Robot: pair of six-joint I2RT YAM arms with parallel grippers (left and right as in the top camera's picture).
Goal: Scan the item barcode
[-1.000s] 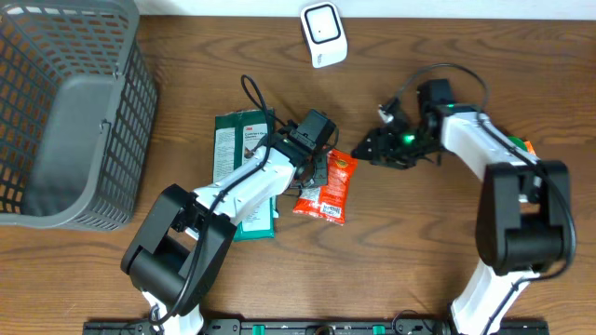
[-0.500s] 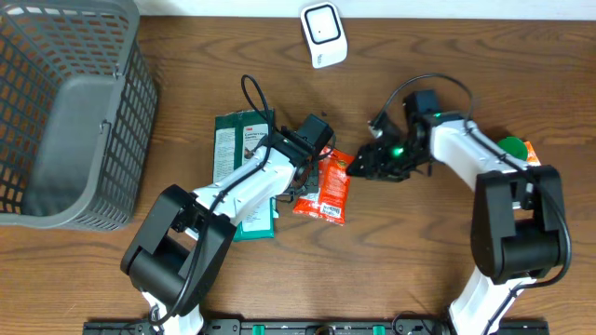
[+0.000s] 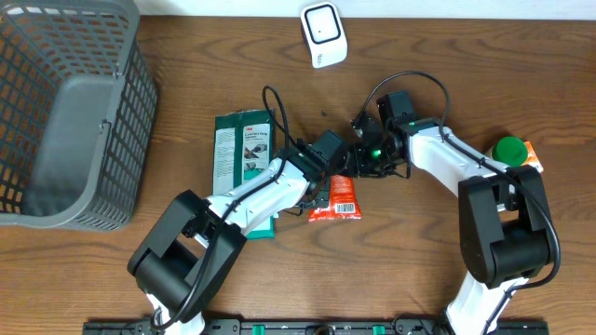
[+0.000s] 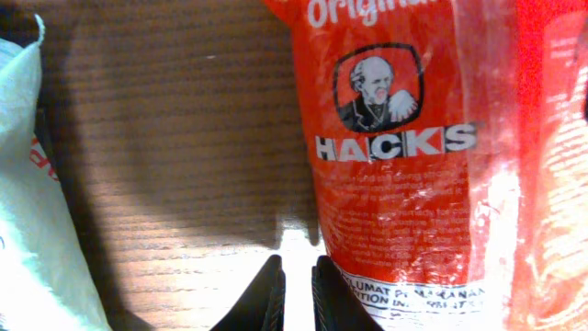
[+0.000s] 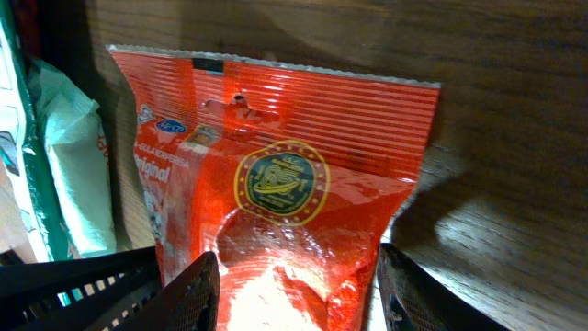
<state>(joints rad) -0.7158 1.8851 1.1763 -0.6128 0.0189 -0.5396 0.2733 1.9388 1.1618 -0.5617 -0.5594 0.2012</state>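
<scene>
Red Hacks sweet bag (image 3: pixel 338 198), on wooden table (image 3: pixel 419 270) at centre, near green box (image 3: pixel 237 149); left gripper (image 4: pixel 297 294) closed, fingers nearly meeting just beside bag's edge; right gripper (image 5: pixel 297 256) parted, fingers astride bag's printed body; white scanner (image 3: pixel 322 33) well apart.

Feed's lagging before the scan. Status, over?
Left claw shut at edge of orange packet, hold unclear. Right claw open, straddling the packet. Green box lies alongside.
</scene>
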